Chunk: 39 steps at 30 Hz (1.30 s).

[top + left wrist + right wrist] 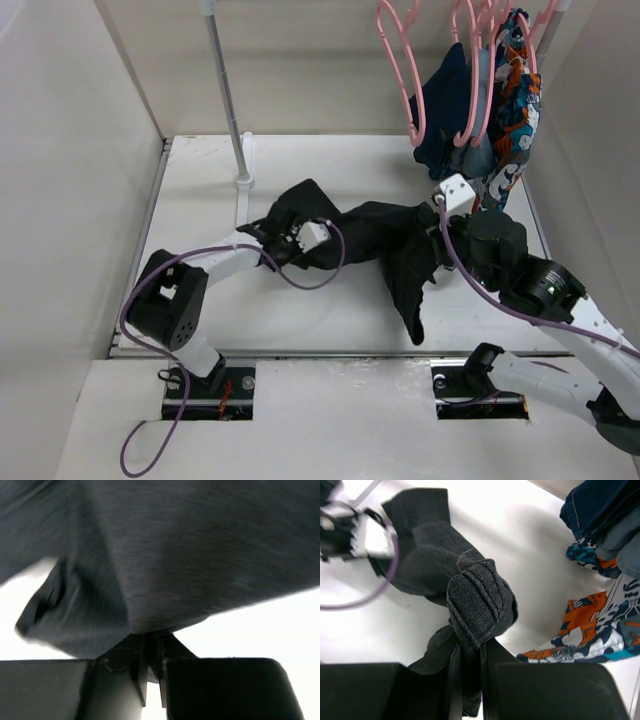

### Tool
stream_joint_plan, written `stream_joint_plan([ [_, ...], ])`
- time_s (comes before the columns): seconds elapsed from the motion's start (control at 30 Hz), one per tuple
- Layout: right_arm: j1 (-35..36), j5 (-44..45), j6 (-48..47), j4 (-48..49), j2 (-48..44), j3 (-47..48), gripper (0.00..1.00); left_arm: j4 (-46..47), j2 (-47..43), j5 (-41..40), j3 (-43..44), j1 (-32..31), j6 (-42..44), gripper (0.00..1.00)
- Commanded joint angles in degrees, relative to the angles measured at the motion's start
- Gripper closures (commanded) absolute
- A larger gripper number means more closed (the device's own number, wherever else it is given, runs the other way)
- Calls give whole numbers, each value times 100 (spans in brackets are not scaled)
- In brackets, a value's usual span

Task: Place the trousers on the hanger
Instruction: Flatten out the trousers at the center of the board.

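The black trousers point(380, 235) stretch between my grippers over the middle of the white table, their right end held up well above it, one leg trailing toward the near edge. My left gripper point(292, 218) is shut on their left end; in the left wrist view the dark cloth point(175, 555) runs down into the closed jaws point(150, 645). My right gripper point(437, 222) is shut on a bunched, stitched fold of the trousers point(480, 600) at their right end, pinched between the jaws point(469, 655). The bare pink hanger point(398, 78) hangs from the rail at the back right, above and behind the right gripper.
Beside the bare hanger, more pink hangers carry a navy garment point(450, 110) and a blue-orange-white patterned garment point(515, 110), both close to the right gripper point(585, 630). A grey rack pole point(225, 90) stands at the back left. White walls enclose the table.
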Motion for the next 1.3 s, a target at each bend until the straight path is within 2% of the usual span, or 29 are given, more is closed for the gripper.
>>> stream_joint_plan([
  [0.0,-180,5,-344,912,199,266,100,-478,-643,-315,372,633,-242,100],
  [0.17,-611,-629,-994,1334,1086,1090,100,-892,-2293,-430,1136,1907,170,100],
  [0.2,-681,-743,-1230,1335,1401,1258,100,-971,-2445,-430,1590,2318,284,100],
  [0.3,-1015,-1086,-1626,1563,1955,1970,100,-1156,-2762,-482,2287,2934,785,100],
  [0.4,-1236,-1271,-1926,1747,2264,2480,100,-1235,-2763,-430,2816,3104,1171,97],
  [0.43,-1305,-1271,-2170,1809,2404,2482,100,-1331,-2763,-351,2816,3104,1251,90],
  [0.5,-1306,-1332,-2453,1923,2467,2395,100,-1831,-2763,148,2816,3104,1374,68],
  [0.53,-1306,-1333,-2559,1924,2467,2298,100,-2120,-2763,403,2738,3104,1636,50],
  [0.6,-1306,-1437,-2560,1924,2467,2105,100,-3049,-2763,1121,2440,3104,1970,36],
  [0.67,-1306,-1525,-2438,1802,2179,1622,99,-3545,-2929,1415,1985,3104,2444,25],
  [0.7,-1306,-1578,-2358,1801,2038,1403,97,-3834,-2991,1468,1807,3104,2525,22],
  [0.73,-1358,-1579,-2262,1801,1871,870,85,-3968,-3052,1469,1640,3104,2596,19],
  [0.8,-1359,-1527,-1902,1801,1274,288,77,-4127,-3158,1067,1141,3104,2667,16],
  [0.9,-1359,-1281,-1297,1748,502,-698,38,-3935,-3158,539,412,3297,2466,15],
  [0.97,-1359,-947,-927,1660,201,-1102,12,-3365,-3097,-41,23,3472,2298,15],
  [1.0,-1411,-842,-533,1582,-27,-1174,5,-3119,-3027,-269,-161,3543,2228,15],
  [1.1,-1412,-560,171,1433,-178,-1341,0,-2581,-2799,-930,-637,3736,2114,15],
  [1.13,-1412,-559,774,1327,-126,-1341,0,-2485,-2720,-1061,-847,3798,2113,15],
  [1.2,-1412,-541,1428,1090,75,-1341,0,-1880,-2562,-1676,-1120,3964,2113,13],
  [1.27,-1412,-760,1966,958,576,-1394,0,-1387,-2263,-2028,-1401,4438,2235,13],
])
